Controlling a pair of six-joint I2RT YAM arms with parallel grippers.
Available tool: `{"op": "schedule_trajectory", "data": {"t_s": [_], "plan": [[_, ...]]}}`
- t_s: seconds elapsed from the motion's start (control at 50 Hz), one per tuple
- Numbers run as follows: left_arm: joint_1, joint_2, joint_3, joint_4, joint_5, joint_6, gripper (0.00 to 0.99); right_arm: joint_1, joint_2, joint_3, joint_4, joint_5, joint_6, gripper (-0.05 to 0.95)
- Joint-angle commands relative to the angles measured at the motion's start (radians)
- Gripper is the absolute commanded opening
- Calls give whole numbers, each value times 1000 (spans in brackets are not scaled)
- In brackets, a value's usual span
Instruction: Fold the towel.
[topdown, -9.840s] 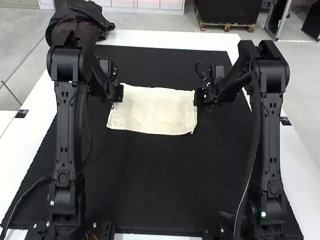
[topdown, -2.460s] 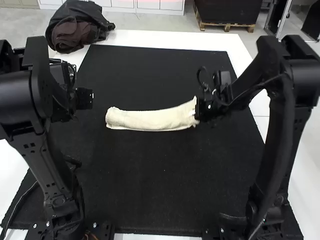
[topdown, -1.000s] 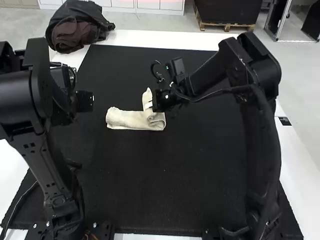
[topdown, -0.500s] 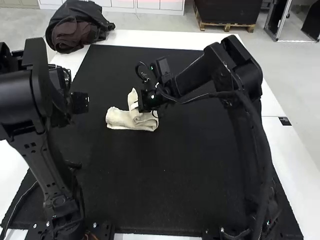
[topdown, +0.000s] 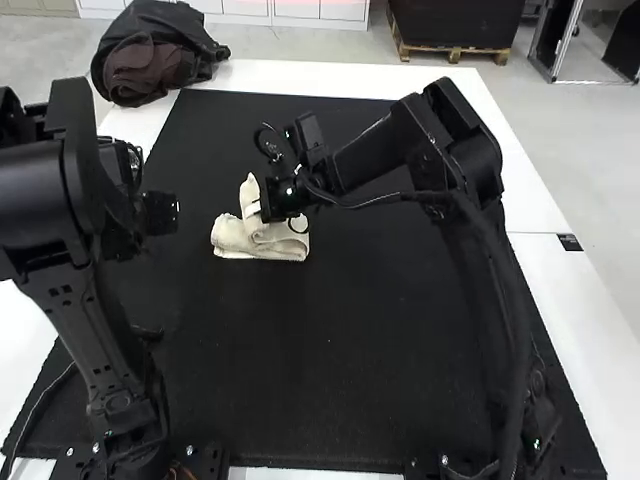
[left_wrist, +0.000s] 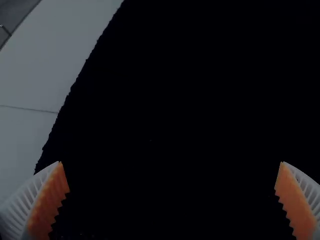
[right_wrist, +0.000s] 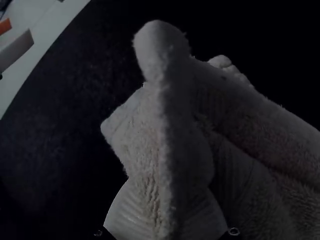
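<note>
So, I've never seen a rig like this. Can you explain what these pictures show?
The machine is a pair of black robot arms. The high view looks down from above and behind them; each wrist view comes from a camera on one arm. A black mat covers much of the white table, and a dark bundle is near the table's far left corner. On the mat lies a cream towel, partly folded, one part raised. The right claw grips that raised part; the left claw is open, holding nothing.
</note>
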Motion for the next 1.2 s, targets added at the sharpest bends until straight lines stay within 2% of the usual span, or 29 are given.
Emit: {"op": "schedule_trajectory", "data": {"t_s": [0.0,0.2,0.28,0.32,0.38,0.48,0.62,0.7,0.8,0.84,0.86,0.94,0.98,1.0,1.18], "plan": [[8,-27,-2,5,3,5,970,14,15,46,3,-10,18,-23],[8,-46,-2,0,3,4,970,25,48,97,5,-18,33,-16],[8,-52,-5,-1,5,2,970,25,55,113,5,-18,45,72],[8,-55,-7,-3,5,2,970,25,57,120,12,-18,58,156],[8,-58,-8,-3,3,2,970,25,63,135,15,-18,68,366],[8,-64,-8,-6,3,2,970,25,68,152,12,-18,70,631],[8,-70,-8,-8,3,4,970,23,63,166,6,-19,61,800],[8,-72,-8,-8,5,2,970,17,51,172,5,-18,33,828],[7,-75,-11,-8,3,1,970,-2,34,172,6,-18,19,818],[5,-76,-13,-8,3,1,970,-9,32,172,6,-19,27,754],[7,-76,-14,-8,3,1,970,-12,32,172,6,-25,30,675],[8,-79,-17,-8,3,1,970,-25,31,163,6,-65,52,216],[8,-82,-17,-8,5,2,970,-28,29,156,6,-93,52,31],[8,-84,-17,-8,5,2,970,-29,29,153,6,-93,48,-25],[8,-92,-19,-9,5,2,970,-28,29,120,8,-125,52,-21]]}}
